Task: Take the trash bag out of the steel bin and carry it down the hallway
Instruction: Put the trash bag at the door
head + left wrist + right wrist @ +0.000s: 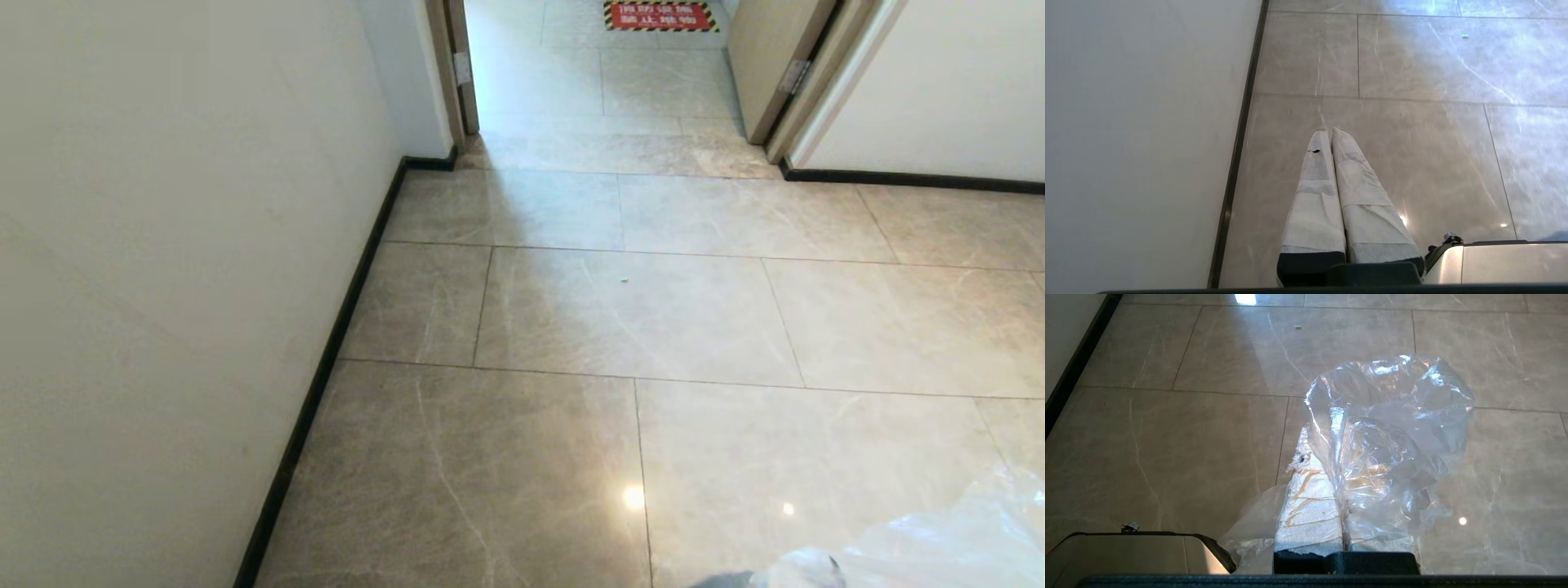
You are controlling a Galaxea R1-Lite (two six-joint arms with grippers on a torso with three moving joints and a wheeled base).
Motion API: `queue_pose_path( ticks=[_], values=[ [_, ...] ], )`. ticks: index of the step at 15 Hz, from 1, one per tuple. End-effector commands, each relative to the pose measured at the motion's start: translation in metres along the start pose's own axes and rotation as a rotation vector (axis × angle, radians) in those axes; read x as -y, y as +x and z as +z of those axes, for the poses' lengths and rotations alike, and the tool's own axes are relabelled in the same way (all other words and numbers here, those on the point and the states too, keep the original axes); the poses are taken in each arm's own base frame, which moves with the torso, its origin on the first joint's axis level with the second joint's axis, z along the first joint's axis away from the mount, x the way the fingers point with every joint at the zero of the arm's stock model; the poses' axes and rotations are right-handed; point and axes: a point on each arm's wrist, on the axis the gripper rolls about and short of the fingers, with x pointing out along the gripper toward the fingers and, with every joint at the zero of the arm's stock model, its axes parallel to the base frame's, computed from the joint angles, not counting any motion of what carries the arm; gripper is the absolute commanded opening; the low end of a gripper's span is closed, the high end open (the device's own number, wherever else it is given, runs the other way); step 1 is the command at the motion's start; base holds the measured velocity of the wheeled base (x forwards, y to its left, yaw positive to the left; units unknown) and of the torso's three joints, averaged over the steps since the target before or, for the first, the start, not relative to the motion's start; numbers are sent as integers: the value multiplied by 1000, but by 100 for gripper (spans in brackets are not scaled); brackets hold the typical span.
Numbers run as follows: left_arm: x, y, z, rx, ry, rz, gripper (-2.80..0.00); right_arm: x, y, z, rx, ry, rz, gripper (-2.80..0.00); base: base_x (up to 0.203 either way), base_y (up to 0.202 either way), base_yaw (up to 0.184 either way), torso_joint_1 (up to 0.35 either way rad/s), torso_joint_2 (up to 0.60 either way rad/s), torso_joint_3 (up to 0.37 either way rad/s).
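The carrying step appears to be in hand: the trash bag [1392,433] is clamped between the fingers of the right gripper [1341,424], low at the near right of the head view, where only a corner of the clear plastic is seen above the hallway [637,318] floor. For the carry to go well, the clamp is best kept firm, the arm held steady, and the base driven straight toward the far doorway [604,73], well off the white wall [180,245] and black skirting [326,367] on the left. The left gripper [1331,134] is held with its fingers together, nothing between them, near that wall. The bag is seen as thin, crinkly and transparent, bunched and glinting around the fingers; no litter can be made out inside it. The steel bin is not in view
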Motion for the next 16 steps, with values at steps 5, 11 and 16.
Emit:
queue_pose_path(
  ticks=[5,11,16],
  values=[
    [0,0,0,1,0,0,-280,0,0,0,-3,0,1,-280,194,0,1,2,2,2],
    [0,0,0,1,0,0,-280,0,0,0,-3,0,1,-280,82,0,1,0,0,1],
    [0,0,0,1,3,0,-280,0,0,0,-3,0,1,-280,0,0,0,0,0,0]
  ],
)
